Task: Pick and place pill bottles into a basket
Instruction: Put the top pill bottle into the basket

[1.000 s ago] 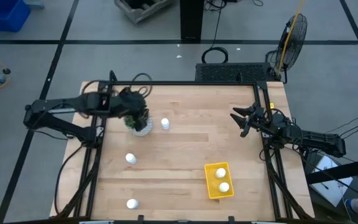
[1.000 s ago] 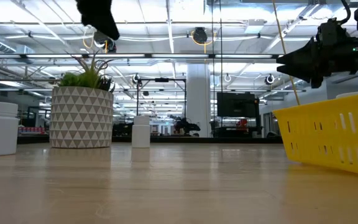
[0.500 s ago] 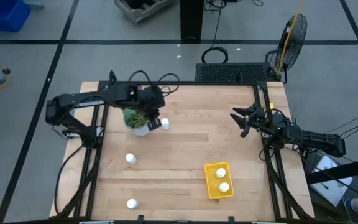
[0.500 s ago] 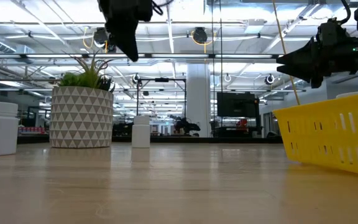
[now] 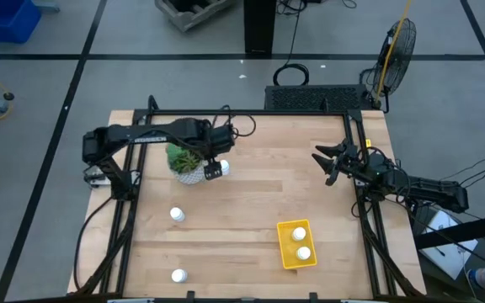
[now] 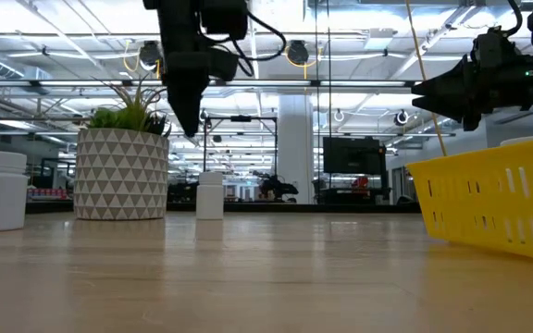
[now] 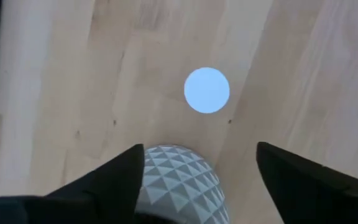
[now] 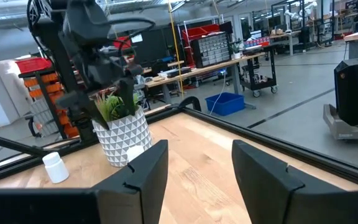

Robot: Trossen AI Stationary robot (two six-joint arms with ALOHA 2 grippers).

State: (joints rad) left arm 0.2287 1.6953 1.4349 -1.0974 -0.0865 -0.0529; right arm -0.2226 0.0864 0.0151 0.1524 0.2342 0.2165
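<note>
My left gripper (image 7: 199, 149) hangs open, fingers pointing down, above the table beside the white-potted plant (image 5: 185, 162). One white pill bottle (image 7: 207, 90) stands just beyond its fingertips, untouched, on its base. In the low view this gripper (image 6: 188, 116) is well above that bottle (image 6: 210, 195). Two more bottles (image 5: 177, 215) (image 5: 178, 275) stand at the near left. The yellow basket (image 5: 286, 254) sits at the near right with two bottles (image 5: 298, 234) (image 5: 303, 252) inside. My right gripper (image 5: 331, 164) waits open at the right edge.
The patterned pot (image 6: 121, 174) stands close to the left of the bottle under my left gripper, and its rim (image 7: 179, 180) shows between the fingers. Bare wood lies between the plant and the basket (image 6: 498, 203). A black frame borders the table.
My left gripper has swung toward the table's right edge, passing over the plant, and has come down toward the bottle next to the pot. The bottles, plant and basket have kept their places.
</note>
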